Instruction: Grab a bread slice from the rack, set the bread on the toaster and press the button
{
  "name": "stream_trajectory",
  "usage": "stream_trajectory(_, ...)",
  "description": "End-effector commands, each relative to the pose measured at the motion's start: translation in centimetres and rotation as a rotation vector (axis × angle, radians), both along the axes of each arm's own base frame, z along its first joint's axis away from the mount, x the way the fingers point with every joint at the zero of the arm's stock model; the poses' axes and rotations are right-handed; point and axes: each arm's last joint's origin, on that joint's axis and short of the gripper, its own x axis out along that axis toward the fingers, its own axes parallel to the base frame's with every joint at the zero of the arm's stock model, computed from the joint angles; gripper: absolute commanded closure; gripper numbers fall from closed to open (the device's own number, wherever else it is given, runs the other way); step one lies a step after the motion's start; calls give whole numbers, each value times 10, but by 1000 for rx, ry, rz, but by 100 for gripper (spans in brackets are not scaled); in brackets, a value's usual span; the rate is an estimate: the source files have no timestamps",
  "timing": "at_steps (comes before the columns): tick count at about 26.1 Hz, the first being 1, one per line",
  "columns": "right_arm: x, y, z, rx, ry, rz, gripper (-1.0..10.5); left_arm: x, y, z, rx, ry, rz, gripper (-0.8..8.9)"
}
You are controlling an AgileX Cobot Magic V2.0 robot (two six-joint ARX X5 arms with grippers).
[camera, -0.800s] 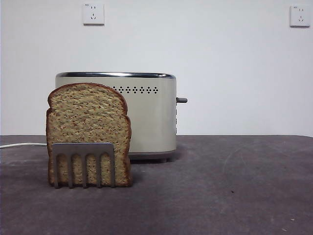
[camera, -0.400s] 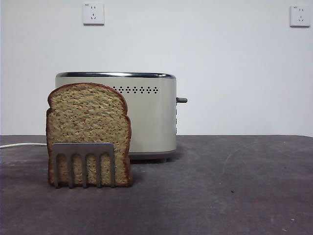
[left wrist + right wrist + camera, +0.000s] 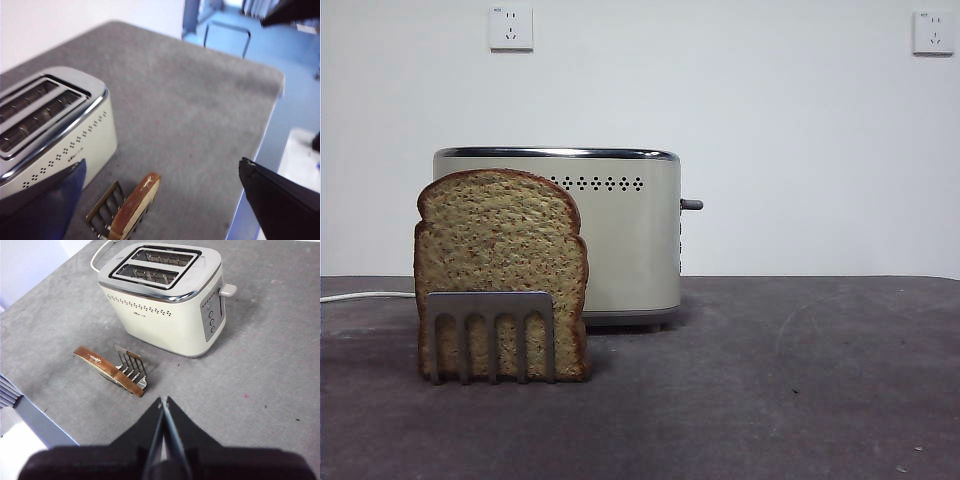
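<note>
1. Left side of the front view: the slice of bread (image 3: pixel 500 262) stands upright in the rack (image 3: pixel 491 334), its domed top well above the comb slots. Nothing grips it yet; the pick is not begun.
2. My left pincer (image 3: pixel 160 200) hangs high over the rack, jaws wide apart, bread crust between and below them. I judge this arm best placed for the grasp.
3. To do it well, I would come down with the jaws across the slice's flat faces, close on the upper crust clear of the rack, then lift straight up so the slots do not snag.
4. Just behind the rack: the toaster (image 3: pixel 620 240), both slots open and bare in the right wrist view, lever (image 3: pixel 691 204) up on its right end.
5. My right pincer (image 3: pixel 163 412) waits above the table (image 3: pixel 800 380), jaws together. It faces the lever side; I would keep it for the press.
</note>
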Motion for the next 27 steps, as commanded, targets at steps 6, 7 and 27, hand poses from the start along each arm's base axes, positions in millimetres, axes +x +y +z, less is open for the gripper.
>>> stream_trajectory(6,0,0,0,-5,-7,7,958,36,-56,-24,362,18,-126,91)
stream_trajectory(7,0,0,0,-5,-7,7,958,39,-65,-30,420,20,-141,91)
stream_trajectory(27,0,0,0,-4,1,9,958,90,-133,-106,843,34,-294,379)
